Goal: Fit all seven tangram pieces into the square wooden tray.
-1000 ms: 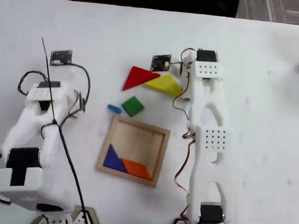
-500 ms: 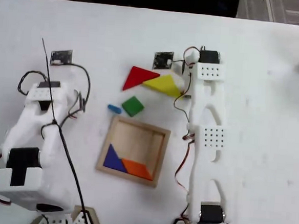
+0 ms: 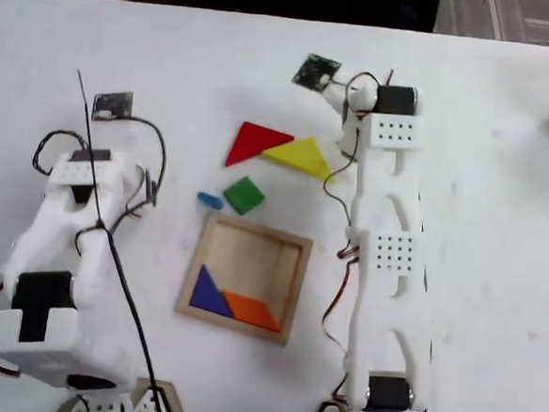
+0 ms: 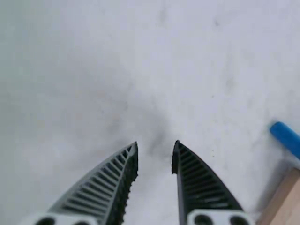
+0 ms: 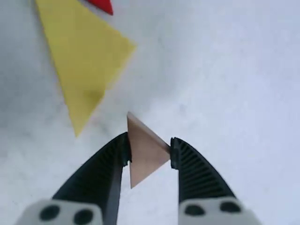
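The tray (image 3: pixel 259 230) lies toward the desk's (image 3: pixel 499 231) near edge, about midway along it, between the two arms. Two pieces sit in it: a blue triangle (image 3: pixel 209 296) in the tray's near corner on the left arm's side, and an orange piece (image 3: pixel 254 311) touching it along the tray's near rim (the rest of the tray floor is bare wood). Beyond the tray's far rim, toward the middle of the desk, lie a green square (image 3: pixel 244 194) and, just beside it on the left arm's side, a small blue bar (image 3: pixel 210 200). Farther still, a red triangle (image 3: pixel 254 141) and a yellow triangle (image 3: pixel 302 156) lie flat and touch each other. The right arm (image 3: pixel 388 242) stretches from the near edge toward the far edge, past the yellow triangle. The right gripper (image 5: pixel 149 143) pinches a tan triangle (image 5: pixel 143 161) by one edge and the corner opposite it, just beside the yellow triangle's point; whether this piece touches the desk, I cannot tell. The left arm (image 3: pixel 60 248) reaches from the near edge out over the desk's left part. The left gripper (image 4: pixel 155 145) hangs over bare desk with a narrow gap between its fingers and nothing in it, the blue bar and a tray corner near it to one side.
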{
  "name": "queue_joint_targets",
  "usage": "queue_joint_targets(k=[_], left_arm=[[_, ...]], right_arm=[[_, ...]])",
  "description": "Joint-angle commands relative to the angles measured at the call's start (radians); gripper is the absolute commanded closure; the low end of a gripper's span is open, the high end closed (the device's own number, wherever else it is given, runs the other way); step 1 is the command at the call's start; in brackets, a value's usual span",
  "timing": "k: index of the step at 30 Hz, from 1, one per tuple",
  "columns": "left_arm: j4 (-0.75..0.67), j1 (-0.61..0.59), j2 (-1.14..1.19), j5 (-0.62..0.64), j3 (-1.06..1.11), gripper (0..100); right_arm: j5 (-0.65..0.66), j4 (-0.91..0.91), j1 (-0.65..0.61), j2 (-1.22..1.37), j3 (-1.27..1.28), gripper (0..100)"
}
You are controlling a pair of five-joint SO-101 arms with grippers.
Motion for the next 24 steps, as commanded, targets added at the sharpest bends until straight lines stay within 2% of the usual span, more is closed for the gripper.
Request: queue_joint_targets(k=[1,6,12,16,24], left_arm=[[-0.017,-0.013,-0.005,-0.008,-0.051,86],[-0.017,-0.013,-0.005,-0.008,-0.051,86],[-0.017,-0.013,-0.005,-0.008,-0.052,86],[-0.017,-0.013,-0.005,-0.008,-0.052,86],[-0.017,-0.013,-0.005,-0.008,-0.052,86]], right_arm=[[-0.169,0.015,0.013,-0.137,0.055,97.9],[-0.236,0.013,-0.008,-0.357,0.393,98.0],[-0.247,0.012,-0.085,-0.654,0.815,98.1],[-0.253,0.010,-0.150,-0.802,1.025,98.1],[-0.351,-0.035,-0.321,-1.044,1.372,98.1]])
